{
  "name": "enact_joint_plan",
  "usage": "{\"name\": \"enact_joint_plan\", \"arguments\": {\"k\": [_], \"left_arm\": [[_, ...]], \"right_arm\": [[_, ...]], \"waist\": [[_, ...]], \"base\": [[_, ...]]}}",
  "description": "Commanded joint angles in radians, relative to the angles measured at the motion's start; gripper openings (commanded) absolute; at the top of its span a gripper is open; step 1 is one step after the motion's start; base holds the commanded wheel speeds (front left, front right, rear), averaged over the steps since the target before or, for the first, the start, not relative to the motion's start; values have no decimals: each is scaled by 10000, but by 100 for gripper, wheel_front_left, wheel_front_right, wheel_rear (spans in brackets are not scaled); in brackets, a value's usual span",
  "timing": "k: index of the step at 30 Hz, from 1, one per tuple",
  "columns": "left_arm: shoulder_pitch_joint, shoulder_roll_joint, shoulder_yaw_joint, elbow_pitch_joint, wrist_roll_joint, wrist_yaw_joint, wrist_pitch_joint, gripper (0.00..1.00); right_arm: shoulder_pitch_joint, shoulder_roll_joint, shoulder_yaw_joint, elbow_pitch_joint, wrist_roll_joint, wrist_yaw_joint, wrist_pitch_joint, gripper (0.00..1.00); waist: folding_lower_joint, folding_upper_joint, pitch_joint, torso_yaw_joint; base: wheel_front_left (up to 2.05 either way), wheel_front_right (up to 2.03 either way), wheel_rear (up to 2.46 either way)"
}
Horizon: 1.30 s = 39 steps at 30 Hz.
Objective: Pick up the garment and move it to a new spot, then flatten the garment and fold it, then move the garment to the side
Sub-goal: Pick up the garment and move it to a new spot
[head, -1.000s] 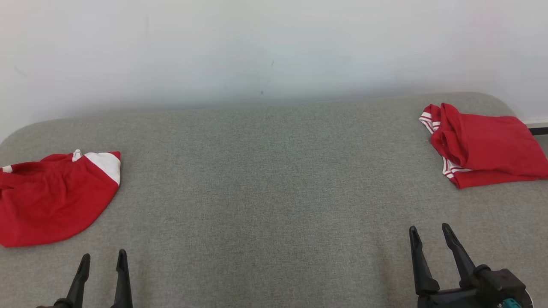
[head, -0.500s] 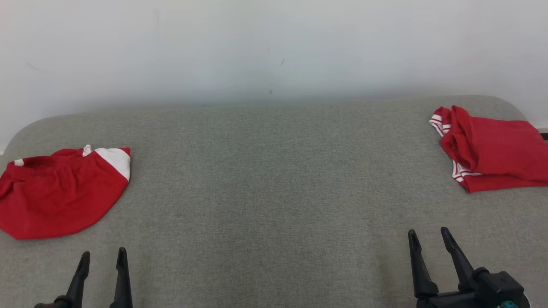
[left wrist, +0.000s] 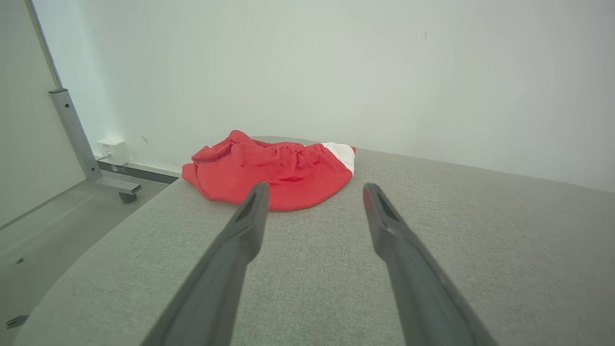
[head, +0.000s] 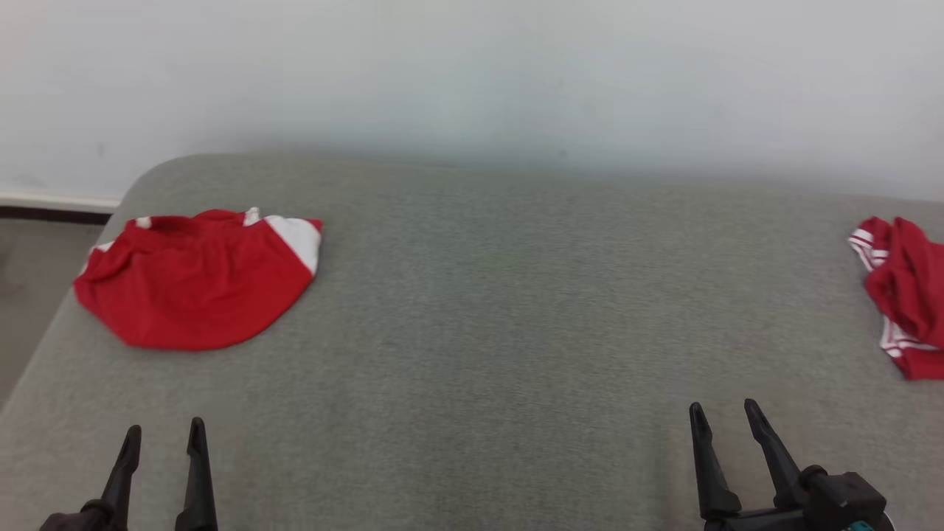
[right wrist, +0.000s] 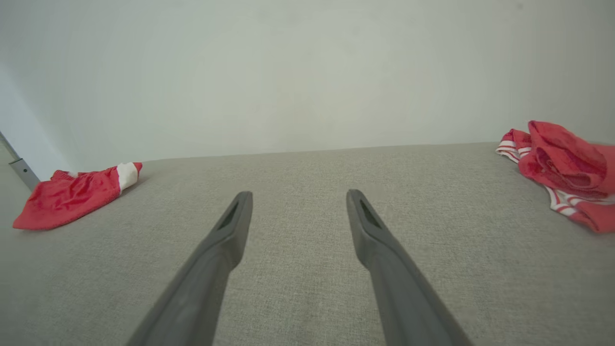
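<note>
Garment [head: 195, 287] lies left, second garment [head: 906, 291] right, two in all.

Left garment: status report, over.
Status: left gripper open, empty; right gripper open, empty; crumpled red garment ahead of left gripper, untouched; folded red garment far right, out of the way.

Long dark tapered fingers [head: 773, 442], teal-accented right gripper [head: 721, 405]
</note>
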Motion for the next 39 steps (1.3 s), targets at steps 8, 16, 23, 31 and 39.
{"name": "enact_joint_plan", "arguments": {"k": [8, 16, 23, 31, 39], "left_arm": [[-220, 31, 177, 164, -74, 95, -1, 100], [-186, 41, 359, 240, -108, 148, -1, 100], [-60, -3, 500, 272, -142, 163, -2, 100], [-126, -68, 573, 345, -197, 158, -2, 100], [-1174, 180, 538, 527, -443, 74, -2, 100]], "right_arm": [[-244, 82, 138, 208, -128, -30, -46, 100], [-345, 99, 212, 368, -141, -30, -46, 100], [-328, 116, 298, 496, -88, -30, -46, 100], [-269, 70, 301, 546, -31, -30, -46, 100], [-522, 57, 47, 413, -192, -30, -44, 100]], "waist": [[0, 0, 250, 1915], [0, 0, 258, 2670], [0, 0, 124, 2909], [0, 0, 86, 2857], [0, 0, 497, 2327]], "base": [[0, 0, 0], [0, 0, 0], [0, 0, 0], [0, 0, 0], [0, 0, 0]]}}
